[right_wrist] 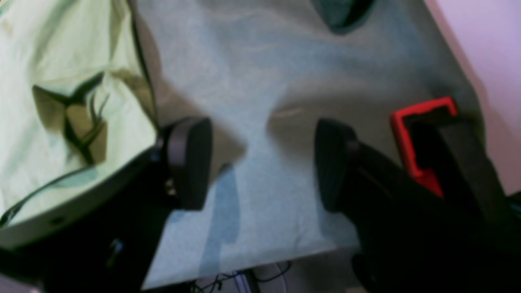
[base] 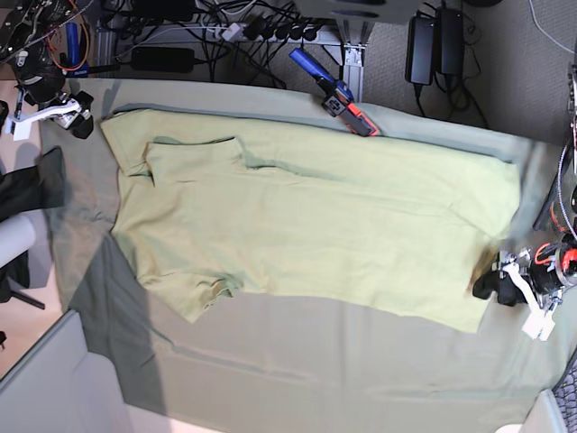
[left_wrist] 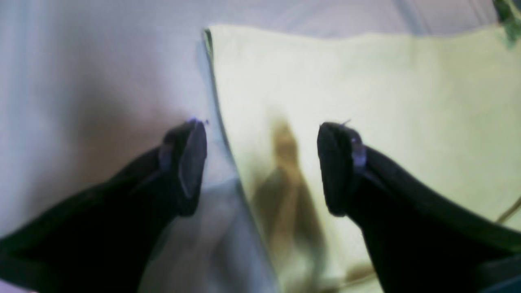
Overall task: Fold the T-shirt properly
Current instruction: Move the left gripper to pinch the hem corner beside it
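Judging by the T-shirt lying mostly spread, one sleeve tucked in, folding has barely begun; both the left end effector and right end effector gape, released.

A plain light yellow-green T-shirt lies on a dull grey-green table cloth, beside a red-and-black clamp.
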`<action>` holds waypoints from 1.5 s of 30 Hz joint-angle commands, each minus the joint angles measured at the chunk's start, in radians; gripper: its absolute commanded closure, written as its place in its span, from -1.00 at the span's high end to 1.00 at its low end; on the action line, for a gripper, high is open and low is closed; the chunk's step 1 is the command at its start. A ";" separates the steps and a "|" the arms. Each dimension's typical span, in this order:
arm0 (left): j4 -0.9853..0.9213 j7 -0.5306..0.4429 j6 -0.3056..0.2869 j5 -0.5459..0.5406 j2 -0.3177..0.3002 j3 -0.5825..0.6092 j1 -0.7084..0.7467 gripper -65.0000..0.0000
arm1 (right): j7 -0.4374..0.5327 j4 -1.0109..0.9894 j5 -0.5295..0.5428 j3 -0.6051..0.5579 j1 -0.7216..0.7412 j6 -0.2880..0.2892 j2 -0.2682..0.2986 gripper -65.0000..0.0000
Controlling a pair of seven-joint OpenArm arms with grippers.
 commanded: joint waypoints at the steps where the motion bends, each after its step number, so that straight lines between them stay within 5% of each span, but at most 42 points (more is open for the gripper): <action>1: -0.023 -0.039 -0.009 -0.009 -0.009 -0.005 -0.052 0.40 | 0.014 0.013 0.011 0.009 0.002 0.014 0.024 0.21; 16: -0.185 -0.048 -0.002 0.050 0.075 -0.004 -0.152 0.40 | 0.018 0.013 0.019 0.009 -0.034 0.014 0.024 0.21; 26: -0.184 0.005 -0.004 -0.030 0.115 -0.003 -0.153 0.37 | 0.018 0.013 0.027 0.009 -0.034 0.014 0.024 0.21; 35: -0.182 0.004 -0.009 -0.067 0.112 -0.003 -0.153 -0.92 | 0.018 0.013 0.046 0.009 -0.033 0.014 0.025 0.21; 45: -0.182 0.044 -0.009 -0.068 0.110 -0.003 -0.153 -1.00 | 0.014 0.013 0.045 0.118 0.088 0.013 0.048 0.21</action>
